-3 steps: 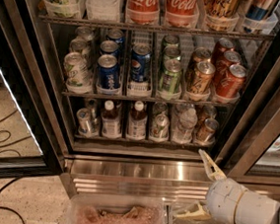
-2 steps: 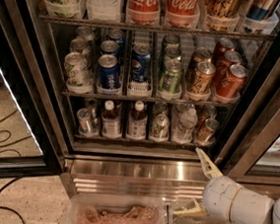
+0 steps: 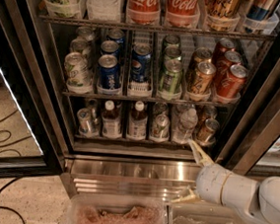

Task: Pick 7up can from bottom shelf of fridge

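Item: tall black-framed glass-door fridge (image 3: 43, 75), door open, wire racks stocked.

Bottom shelf (image 3: 127, 142), a metal wire rack with a steel front edge, left to right:
- one silver can (image 3: 85, 120);
- two white-capped brown bottles (image 3: 110, 121), side by side;
- the 7up can (image 3: 160, 126), small, aluminium, pale silver-green, upright in the middle of the row, front position;
- one clear plastic bottle (image 3: 185, 123), just beside it;
- one copper-orange can (image 3: 206, 131) at the right end.

White two-finger gripper (image 3: 183, 171): low on the right, outside the cabinet, in front of the stainless steel base panel (image 3: 124, 171). Fingers spread wide and holding nothing. The upper finger points up toward the right part of the shelf edge.

Progress, as judged: early. The approach is under way, but the gripper is not level with the shelf or in line with the 7up can. Remaining: rise and shift left, enter between the neighbouring bottles, close on the can, withdraw.
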`<action>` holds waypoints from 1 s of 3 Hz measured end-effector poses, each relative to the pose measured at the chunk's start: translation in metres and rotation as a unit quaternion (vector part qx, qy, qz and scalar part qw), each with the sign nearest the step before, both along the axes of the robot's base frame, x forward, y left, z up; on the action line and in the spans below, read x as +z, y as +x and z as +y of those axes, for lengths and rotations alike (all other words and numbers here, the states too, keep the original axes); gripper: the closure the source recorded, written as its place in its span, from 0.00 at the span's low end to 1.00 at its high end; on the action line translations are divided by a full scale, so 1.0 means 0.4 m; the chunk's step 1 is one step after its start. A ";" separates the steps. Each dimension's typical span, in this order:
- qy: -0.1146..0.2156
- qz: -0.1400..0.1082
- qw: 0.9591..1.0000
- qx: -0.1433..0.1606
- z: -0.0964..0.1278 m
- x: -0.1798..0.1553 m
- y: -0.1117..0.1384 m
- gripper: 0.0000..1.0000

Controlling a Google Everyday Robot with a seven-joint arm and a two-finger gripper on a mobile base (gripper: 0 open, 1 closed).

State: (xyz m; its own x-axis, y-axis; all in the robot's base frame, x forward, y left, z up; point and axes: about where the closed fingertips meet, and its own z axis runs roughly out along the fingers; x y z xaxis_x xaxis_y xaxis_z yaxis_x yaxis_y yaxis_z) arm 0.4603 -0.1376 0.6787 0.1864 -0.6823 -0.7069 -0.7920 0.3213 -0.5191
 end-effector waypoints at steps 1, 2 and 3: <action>-0.016 0.017 0.999 0.025 0.000 -0.055 0.060 0.00; -0.019 0.029 0.999 0.032 -0.005 -0.094 0.093 0.00; -0.005 0.021 0.999 0.038 -0.017 -0.130 0.126 0.00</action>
State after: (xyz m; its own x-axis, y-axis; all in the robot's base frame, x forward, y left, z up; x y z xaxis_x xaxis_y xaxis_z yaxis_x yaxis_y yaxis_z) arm 0.5107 -0.1443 0.6266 0.2082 -0.6749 -0.7079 -0.8354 0.2537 -0.4876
